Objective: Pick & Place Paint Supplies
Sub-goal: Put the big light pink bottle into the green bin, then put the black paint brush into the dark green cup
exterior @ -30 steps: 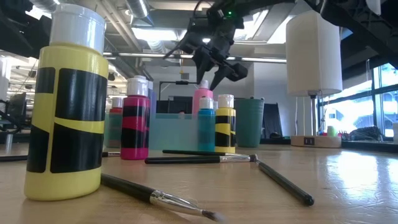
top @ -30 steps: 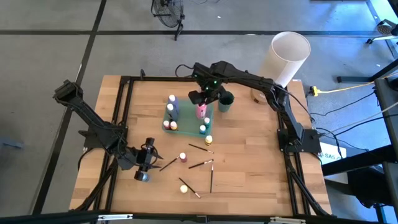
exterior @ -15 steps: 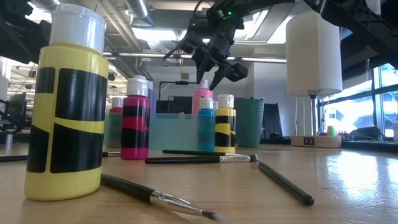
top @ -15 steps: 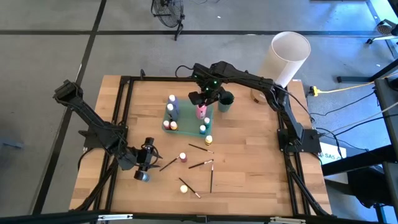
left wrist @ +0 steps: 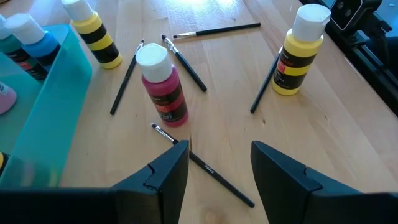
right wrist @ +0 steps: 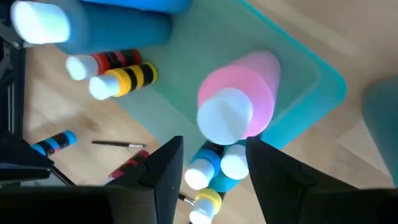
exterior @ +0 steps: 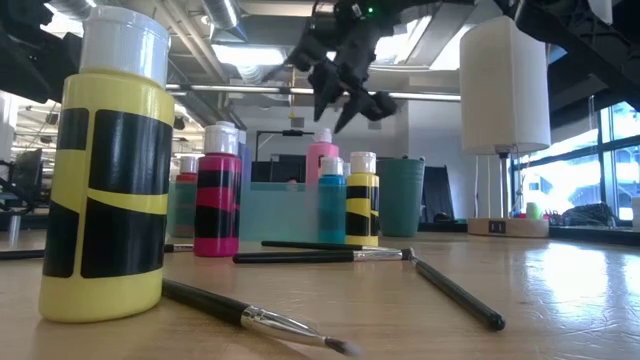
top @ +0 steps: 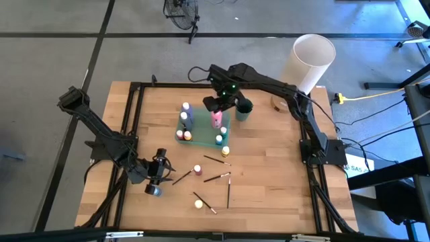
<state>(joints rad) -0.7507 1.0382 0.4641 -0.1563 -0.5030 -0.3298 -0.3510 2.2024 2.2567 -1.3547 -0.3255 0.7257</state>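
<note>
A teal tray (top: 201, 126) on the table's far middle holds several white-capped bottles. Among them a tall pink bottle (top: 216, 120) (right wrist: 239, 102) stands upright on its base. My right gripper (top: 219, 103) (exterior: 345, 92) (right wrist: 212, 143) hovers open above the pink bottle's cap, one finger to each side, clear of it. My left gripper (top: 163, 173) (left wrist: 219, 149) is open and low over the near-left table, with a brush (left wrist: 205, 167) lying flat below it. A red bottle (left wrist: 163, 87) and a yellow bottle (left wrist: 298, 50) stand just beyond.
Loose brushes (top: 216, 177) and a yellow bottle (top: 225, 151) lie and stand near of the tray; another yellow bottle (top: 198, 204) is nearer still. A dark green cup (top: 243, 111) stands right of the tray. The big white cylinder (top: 310, 60) is at the far right corner.
My right gripper has risen straight up from just above the pink bottle's cap, staying open. The pink bottle has kept its place, upright in the tray.
</note>
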